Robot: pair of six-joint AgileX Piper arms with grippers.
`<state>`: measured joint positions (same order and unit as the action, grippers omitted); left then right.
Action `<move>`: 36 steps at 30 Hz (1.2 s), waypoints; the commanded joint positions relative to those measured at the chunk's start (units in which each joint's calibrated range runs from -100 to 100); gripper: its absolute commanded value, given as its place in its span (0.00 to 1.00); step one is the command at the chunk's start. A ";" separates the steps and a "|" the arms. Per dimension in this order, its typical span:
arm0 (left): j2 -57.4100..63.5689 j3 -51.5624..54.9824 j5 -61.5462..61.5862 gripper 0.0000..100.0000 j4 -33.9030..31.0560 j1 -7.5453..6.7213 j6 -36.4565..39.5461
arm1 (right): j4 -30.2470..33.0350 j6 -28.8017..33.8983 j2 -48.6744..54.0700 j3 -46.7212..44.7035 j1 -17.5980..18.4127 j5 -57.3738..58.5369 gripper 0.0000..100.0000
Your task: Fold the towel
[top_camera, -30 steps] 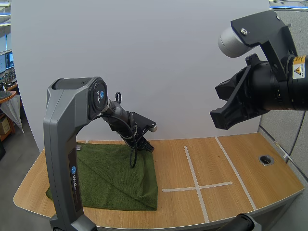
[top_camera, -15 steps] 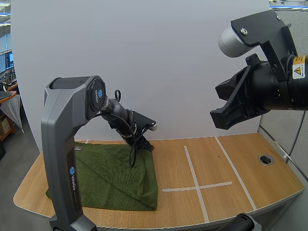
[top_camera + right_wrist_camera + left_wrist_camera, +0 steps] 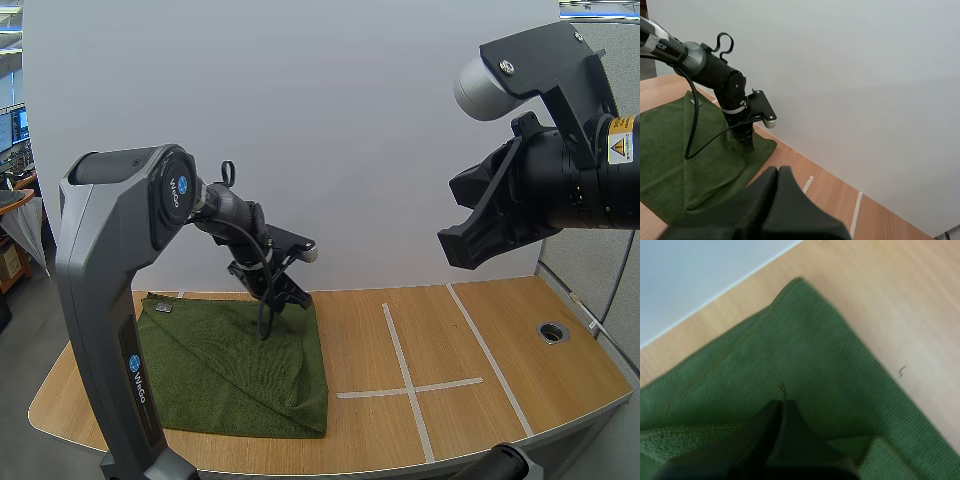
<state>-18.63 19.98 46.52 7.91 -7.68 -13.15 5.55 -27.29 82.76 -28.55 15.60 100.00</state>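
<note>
Judging by the doubled layer at its near right corner, the dark green terry towel lies partly folded on the left half of the light wooden table. My left gripper points steeply down at the towel's far right corner, its fingers pressed together with no cloth visibly between them. The next move calls for moving this gripper away from that corner, over to the towel's left side. My right gripper, likewise closed, hangs high over the right side.

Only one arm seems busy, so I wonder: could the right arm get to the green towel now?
Probably yes. The right gripper hangs raised off to the side, with open table between it and the towel; only the left gripper stands at the towel's far corner.
</note>
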 commanded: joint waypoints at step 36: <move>27.24 28.01 7.91 0.00 -1.72 19.13 -16.20 | 0.31 -2.15 0.45 -0.24 -0.20 0.00 0.00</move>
<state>4.50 47.24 52.49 5.46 9.38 -26.60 5.66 -28.95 82.76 -28.55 15.60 100.00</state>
